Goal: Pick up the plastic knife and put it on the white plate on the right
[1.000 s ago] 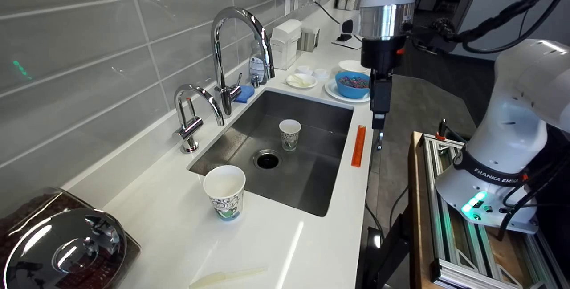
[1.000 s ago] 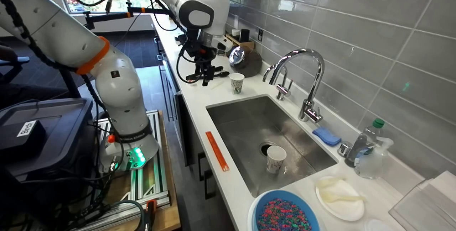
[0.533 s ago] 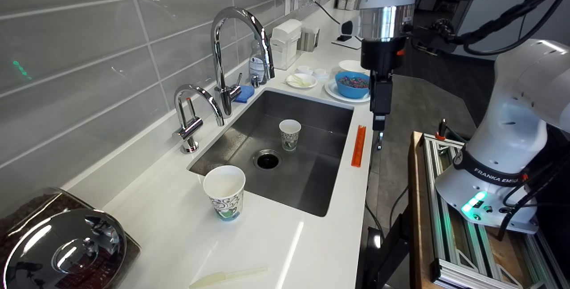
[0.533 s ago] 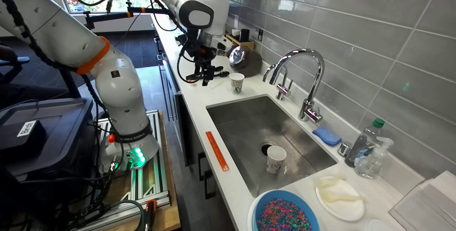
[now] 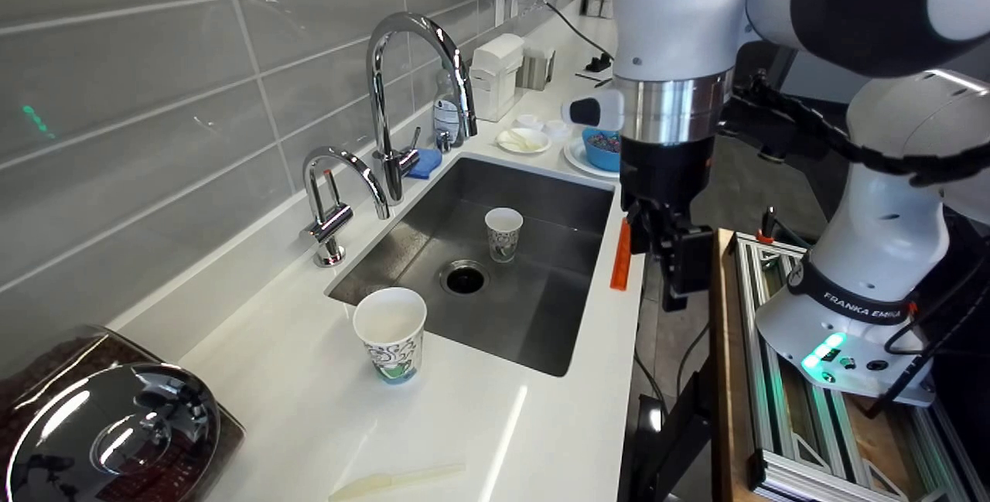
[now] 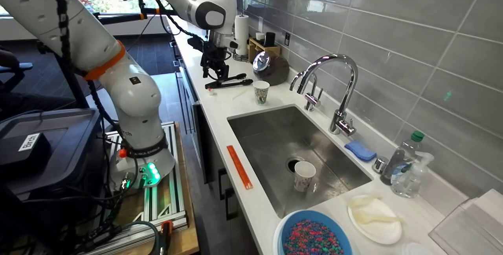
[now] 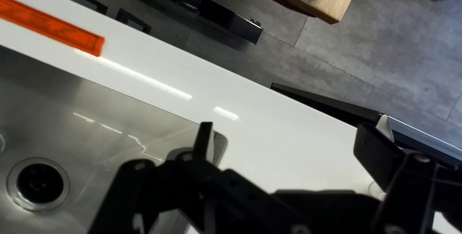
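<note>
The pale plastic knife lies flat on the white counter at the near edge of an exterior view; it shows faintly beside the paper cup in an exterior view. A small round white plate beyond the sink holds pale plastic utensils; it also shows in an exterior view. My gripper is open in the wrist view, its fingers wide apart with only counter between them. In an exterior view the gripper hangs above the counter's front edge, apart from the knife. The wrist view does not show the knife.
A sink with a paper cup inside lies mid-counter. Another paper cup stands near the knife. Tall faucet, orange strip, blue bowl of beads on a white plate, black tongs and a jar are around.
The arm has moved along the counter toward the knife's end and the gripper has turned. The arm now covers a white dish behind the blue bowl. The knife and plates have not moved.
</note>
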You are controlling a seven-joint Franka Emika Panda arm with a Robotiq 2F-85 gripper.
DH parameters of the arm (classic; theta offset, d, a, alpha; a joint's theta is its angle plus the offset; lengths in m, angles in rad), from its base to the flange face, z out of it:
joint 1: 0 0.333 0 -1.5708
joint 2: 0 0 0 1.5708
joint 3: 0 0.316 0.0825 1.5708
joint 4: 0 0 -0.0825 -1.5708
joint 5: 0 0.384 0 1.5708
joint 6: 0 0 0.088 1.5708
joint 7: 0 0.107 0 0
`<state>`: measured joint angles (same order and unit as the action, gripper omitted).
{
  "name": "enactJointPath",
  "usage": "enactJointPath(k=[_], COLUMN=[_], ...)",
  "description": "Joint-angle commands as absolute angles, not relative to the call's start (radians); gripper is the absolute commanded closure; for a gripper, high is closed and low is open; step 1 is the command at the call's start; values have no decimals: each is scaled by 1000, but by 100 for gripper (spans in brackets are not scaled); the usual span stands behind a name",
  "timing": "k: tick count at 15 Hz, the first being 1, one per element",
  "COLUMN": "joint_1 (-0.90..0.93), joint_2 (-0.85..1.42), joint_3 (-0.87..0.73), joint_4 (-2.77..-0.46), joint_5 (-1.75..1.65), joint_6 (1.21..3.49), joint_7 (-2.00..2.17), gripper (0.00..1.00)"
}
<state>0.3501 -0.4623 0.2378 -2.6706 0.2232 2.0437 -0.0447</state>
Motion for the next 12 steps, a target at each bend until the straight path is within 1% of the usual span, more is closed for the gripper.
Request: enactJointPath(k=[1, 2, 3, 6, 10, 12], joint_1=[385, 389, 380, 385, 385, 395], joint_2=[-336, -318, -384, -338, -331, -285], joint_3=[290, 296, 285, 297, 297, 305], joint_4=[-2605, -2590, -2631, -2600, -2594, -2571], joint_5=[226, 221, 223, 223, 223, 231], joint_6=[2122, 2120, 2104, 2108, 2108, 2131], joint_7=[-60, -65, -47, -51, -56, -71], gripper=[0, 0, 0, 0, 0, 0])
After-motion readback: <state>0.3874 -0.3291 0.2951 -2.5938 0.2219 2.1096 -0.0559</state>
